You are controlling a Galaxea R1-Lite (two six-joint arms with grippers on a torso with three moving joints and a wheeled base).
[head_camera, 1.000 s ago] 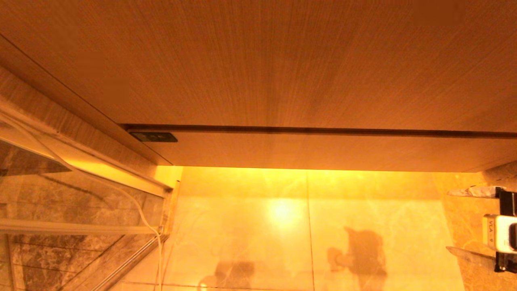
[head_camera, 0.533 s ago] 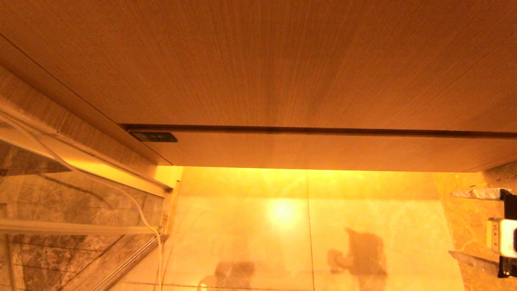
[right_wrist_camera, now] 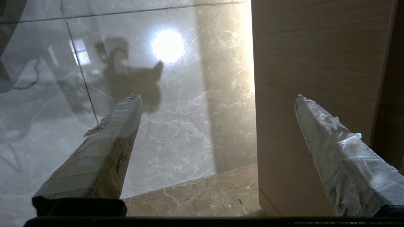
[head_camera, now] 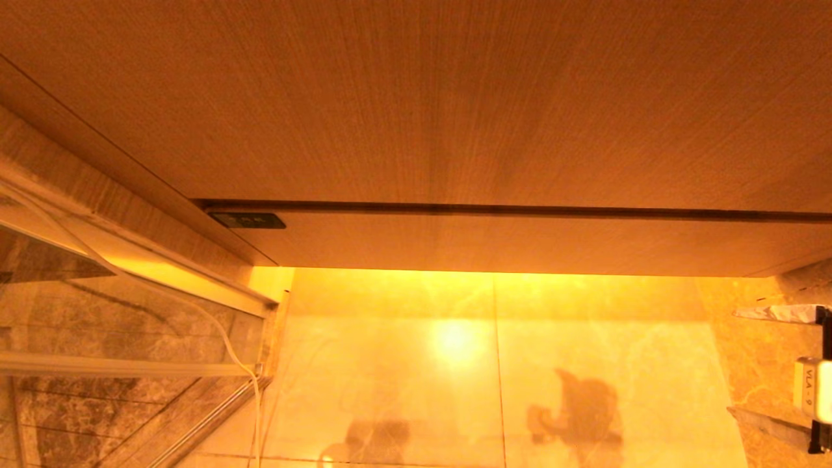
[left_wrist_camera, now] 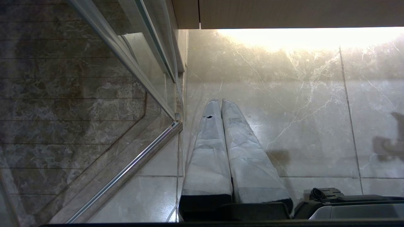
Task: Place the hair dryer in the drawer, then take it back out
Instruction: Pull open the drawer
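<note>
Drawer (head_camera: 520, 244): wide, shallow, light wood-grain front, handleless, dark label at left corner, closed.

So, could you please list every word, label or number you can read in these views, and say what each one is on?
"VLA-9": black print on the white tag on the right gripper, at the head view's right edge; the last character is only probable.
Dark rectangular label at the left corner of the drawer: its markings are too small to read.
Left and right wrist views: no text.
</note>
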